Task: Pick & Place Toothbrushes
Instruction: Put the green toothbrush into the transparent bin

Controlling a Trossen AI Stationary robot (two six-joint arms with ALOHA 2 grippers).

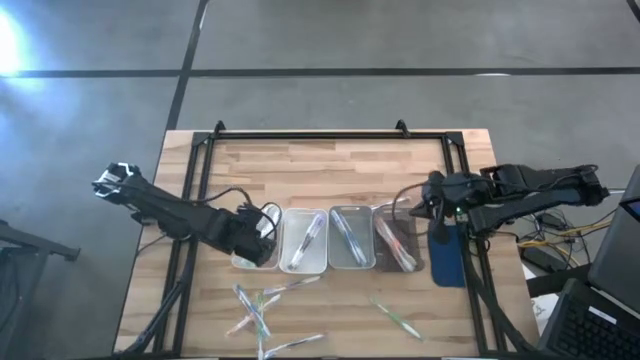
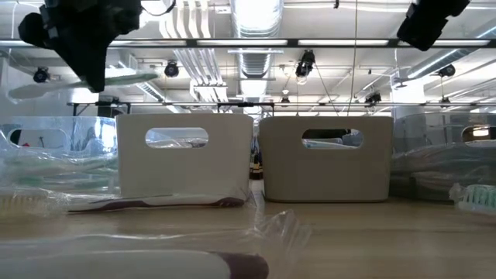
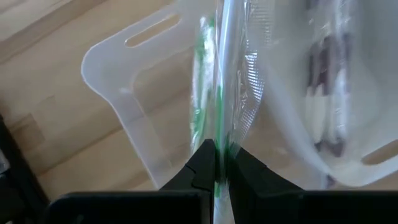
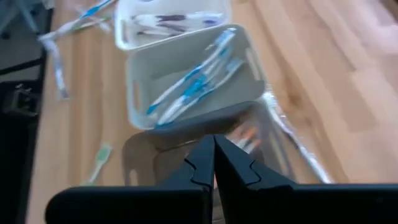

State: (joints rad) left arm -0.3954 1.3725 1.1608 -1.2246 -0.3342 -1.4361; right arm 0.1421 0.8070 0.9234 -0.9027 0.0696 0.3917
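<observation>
Green toothbrush (image 3: 217,106) pinched between closed left fingers (image 3: 198,167) above leftmost tray (image 3: 118,93), right fingers (image 4: 202,165) shut, empty.

Grey concrete floor (image 1: 400,40), ceiling lights (image 2: 256,15)

Pale wooden table (image 1: 330,165), smooth-grained; trays (image 1: 302,262) of frosted translucent plastic; toothbrushes (image 1: 258,318) in glossy clear wrapping

The left pincer (image 1: 262,243) hides its tray (image 1: 243,262) (leftmost); the near toothbrush (image 2: 116,263) is blurred.
</observation>
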